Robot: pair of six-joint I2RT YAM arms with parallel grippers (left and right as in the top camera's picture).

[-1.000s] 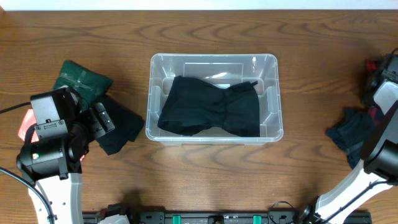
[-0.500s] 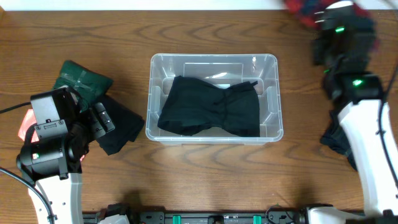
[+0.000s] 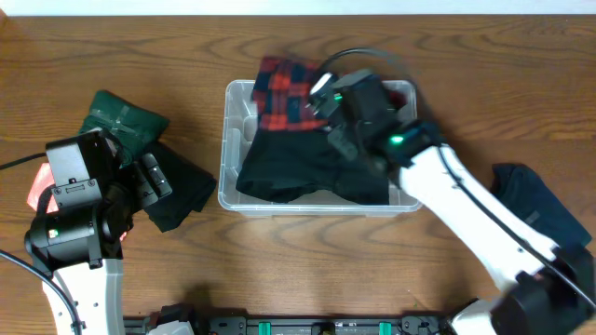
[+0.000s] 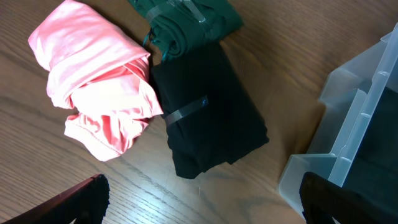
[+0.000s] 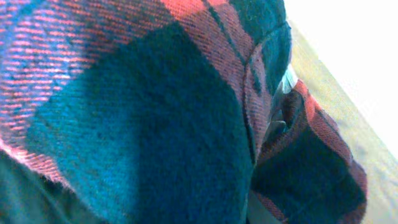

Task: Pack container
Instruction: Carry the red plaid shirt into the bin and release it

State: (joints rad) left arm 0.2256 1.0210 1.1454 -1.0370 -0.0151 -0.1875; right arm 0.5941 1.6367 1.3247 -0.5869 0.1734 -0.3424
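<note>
The clear container [image 3: 225, 149] stands mid-table with a black garment [image 3: 307, 167] lying in it; its corner also shows in the left wrist view [image 4: 354, 137]. My right gripper [image 3: 335, 100] is over the bin's back half, shut on a red and dark plaid cloth [image 3: 284, 93] that hangs over the back left corner. The plaid cloth [image 5: 155, 112] fills the right wrist view and hides the fingers. My left gripper [image 4: 199, 202] is open and empty above the table, left of the bin.
Left of the bin lie a folded black cloth [image 4: 208, 115], a rolled pink cloth [image 4: 99, 93] and a green cloth [image 4: 186, 22]. A dark blue garment [image 3: 540, 214] lies on the table at the right.
My right arm has swung from the far right to over the bin, carrying the plaid cloth with it. The left arm has not moved.
</note>
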